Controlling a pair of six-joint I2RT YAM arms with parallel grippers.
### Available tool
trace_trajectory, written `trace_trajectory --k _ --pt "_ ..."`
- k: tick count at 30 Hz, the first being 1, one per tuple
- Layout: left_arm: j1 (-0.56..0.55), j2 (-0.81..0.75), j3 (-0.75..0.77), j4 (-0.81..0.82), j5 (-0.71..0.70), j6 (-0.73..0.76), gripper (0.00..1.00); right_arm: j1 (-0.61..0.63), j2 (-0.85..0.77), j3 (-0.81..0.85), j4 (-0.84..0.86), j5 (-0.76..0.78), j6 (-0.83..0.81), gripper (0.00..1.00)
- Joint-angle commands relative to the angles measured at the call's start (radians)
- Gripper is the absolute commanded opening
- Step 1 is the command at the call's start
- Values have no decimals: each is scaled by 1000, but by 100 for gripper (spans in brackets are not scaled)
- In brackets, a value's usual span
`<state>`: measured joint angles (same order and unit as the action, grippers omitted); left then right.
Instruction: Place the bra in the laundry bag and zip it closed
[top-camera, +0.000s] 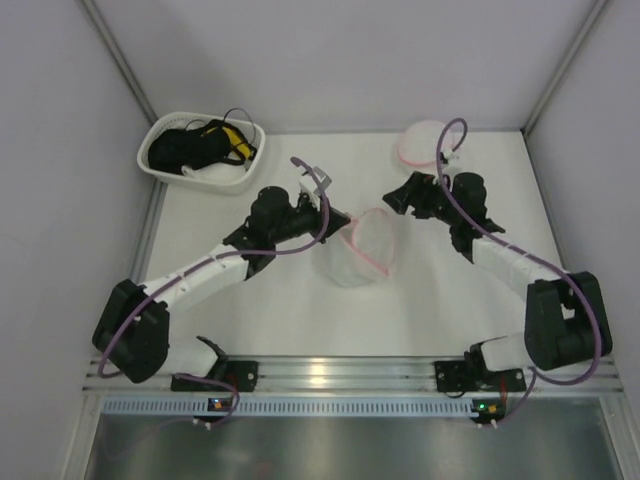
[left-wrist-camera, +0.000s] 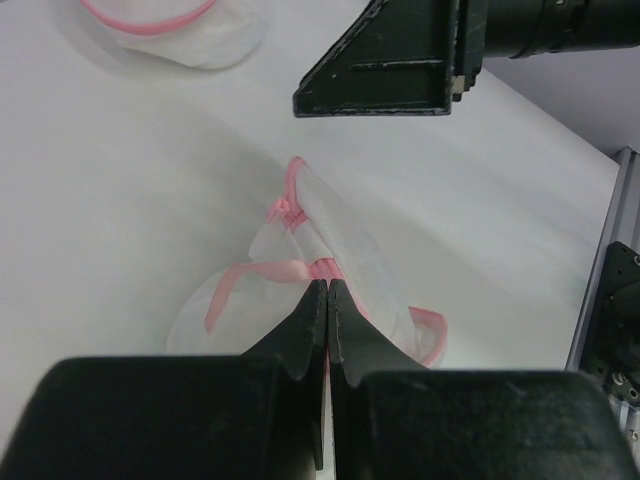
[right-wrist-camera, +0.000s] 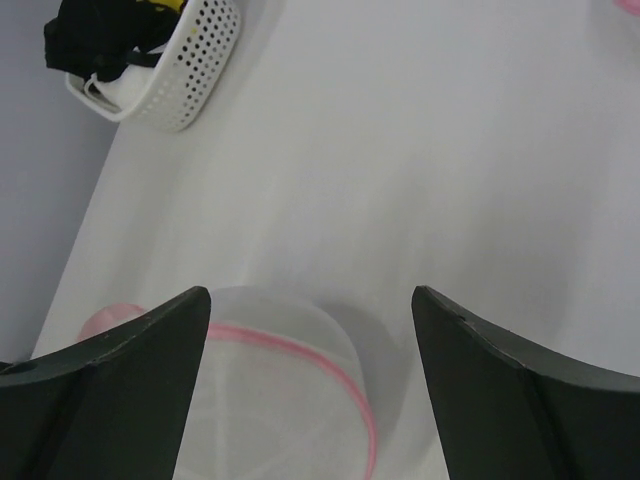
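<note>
Bag (top-camera: 360, 245): mid-table, with its pink rim on the side towards the right arm.
Left gripper (left-wrist-camera: 328, 285): shut tight, pinching the bag's rim.
Right gripper (top-camera: 402, 196): spread wide and empty, just beyond the bag and pointing at it.
Bra (top-camera: 425, 145): probably among the dark things in the white basket. The left arm is nearer, but it would have to turn away from the bag to reach it.
Views: only the top view shows the bra's position relative to both arms. The left wrist view shows the pinch, and the right wrist view shows the bag rim between its fingers.

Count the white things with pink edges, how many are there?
2. The laundry bag lies in the middle, its rim pinched in the left gripper. The other pink-edged white piece sits farther back on the right. The basket could hide more.
</note>
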<state>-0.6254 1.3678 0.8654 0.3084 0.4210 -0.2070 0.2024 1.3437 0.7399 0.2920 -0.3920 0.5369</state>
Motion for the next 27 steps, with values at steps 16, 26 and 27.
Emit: trace_trajectory --k 16,26,27 --pt "1 -98 -181 218 -225 -48 0 101 172 41 18 -128 64 56" --pt "1 -68 -183 192 -212 -77 0 183 115 -24 -19 -76 49 23" --pt "0 -73 -171 154 -223 -84 0 183 89 -20 -36 -64 26 22"
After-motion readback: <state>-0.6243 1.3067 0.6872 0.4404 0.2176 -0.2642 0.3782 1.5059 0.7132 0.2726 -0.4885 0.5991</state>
